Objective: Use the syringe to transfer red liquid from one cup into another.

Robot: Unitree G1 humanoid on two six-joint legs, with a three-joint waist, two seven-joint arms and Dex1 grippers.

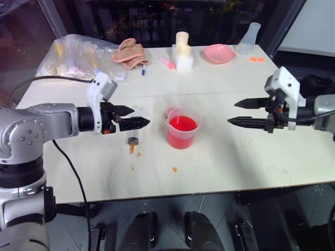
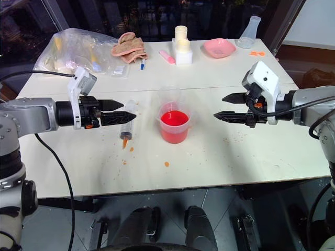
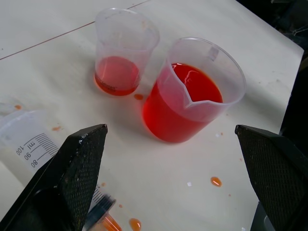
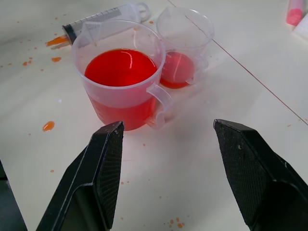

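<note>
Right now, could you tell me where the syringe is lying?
The syringe lies flat on the white table, on the robot's left of the spouted beaker, below the open left tool.

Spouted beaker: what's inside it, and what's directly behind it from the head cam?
The spouted beaker holds red liquid, well over half full. Behind it stands the smaller clear cup, with a shallow red layer at its base. The beaker covers the cup's lower part in the head views.

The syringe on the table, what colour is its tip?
Orange. The syringe lies flat beside the beaker; the right wrist view shows its tip best.
</note>
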